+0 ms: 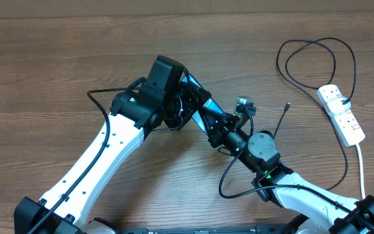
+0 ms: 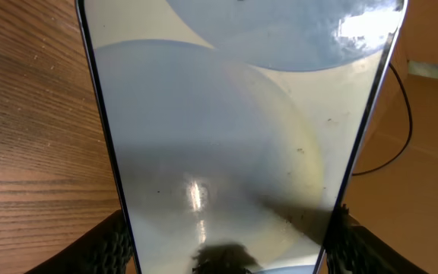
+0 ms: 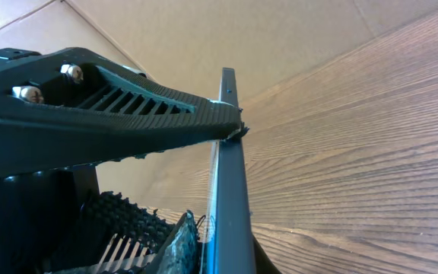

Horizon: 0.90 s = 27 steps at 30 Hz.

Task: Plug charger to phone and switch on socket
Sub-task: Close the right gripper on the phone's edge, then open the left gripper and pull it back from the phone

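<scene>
Over the brown wooden table [image 1: 57, 58], the slim blue-screened phone [image 2: 226, 114] is clamped by the left gripper [image 2: 230, 247]; the right gripper [image 1: 203, 117] is closing on it.

brown wood-grain table [image 1: 50, 58], evenly lit; a plain tan board [image 3: 280, 30] rises beyond its edge.

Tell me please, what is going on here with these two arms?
The left gripper is shut on the phone, whose screen faces its camera. The right gripper is at the phone's other end, with a finger on either face; whether it grips is unclear. The charger cable lies on the table, its free end not yet in the phone. The power strip sits at the right.
</scene>
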Tool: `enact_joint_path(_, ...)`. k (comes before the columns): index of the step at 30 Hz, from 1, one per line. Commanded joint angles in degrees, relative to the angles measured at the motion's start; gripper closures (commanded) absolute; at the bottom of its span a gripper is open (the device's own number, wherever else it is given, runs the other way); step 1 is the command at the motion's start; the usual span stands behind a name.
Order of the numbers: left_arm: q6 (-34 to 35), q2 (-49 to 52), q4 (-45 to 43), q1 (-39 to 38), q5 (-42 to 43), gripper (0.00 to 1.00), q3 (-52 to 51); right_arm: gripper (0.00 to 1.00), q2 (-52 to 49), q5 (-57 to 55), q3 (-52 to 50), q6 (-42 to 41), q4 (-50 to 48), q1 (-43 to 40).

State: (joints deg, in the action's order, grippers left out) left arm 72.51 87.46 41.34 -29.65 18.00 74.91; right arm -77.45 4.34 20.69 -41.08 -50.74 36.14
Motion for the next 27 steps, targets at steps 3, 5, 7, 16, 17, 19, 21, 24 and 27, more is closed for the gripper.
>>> enact_joint_path(3,-0.4,1.0,-0.5,-0.4,-2.1,0.23,0.2,0.92,0.8,4.7,1.5,-0.8,-2.5,1.4)
enact_joint_path(5,-1.2,0.9,-0.5,-0.1,-2.1,0.16,0.2,0.94,0.8,4.7,1.5,-2.6,-2.5,1.4)
enact_joint_path(7,-3.3,0.9,-0.8,0.5,-2.1,0.11,0.2,0.96,0.8,4.7,1.5,-5.0,-2.5,1.4)
enact_joint_path(16,-16.0,-0.2,0.7,9.7,-0.1,0.0,1.1,0.96,0.8,4.7,1.5,-14.1,1.7,0.4)
enact_joint_path(17,-16.5,-0.8,1.5,11.4,0.0,0.0,1.2,0.96,0.8,4.7,1.5,-17.1,3.9,-0.2)
enact_joint_path(19,-18.4,-2.1,2.8,14.6,0.1,0.0,1.2,0.96,0.8,4.7,1.5,-25.1,9.4,-1.4)
enact_joint_path(21,-21.0,-3.9,4.5,17.8,0.0,0.0,1.2,0.96,0.8,5.2,1.5,-32.7,14.1,-2.4)
enact_joint_path(24,-24.6,-7.0,7.8,22.3,0.0,0.0,1.2,0.96,0.8,9.1,1.5,-40.2,15.7,-3.0)
enact_joint_path(27,-26.3,-10.0,11.6,26.1,-0.2,0.0,1.2,0.96,0.8,13.1,1.5,-47.6,11.1,-2.6)
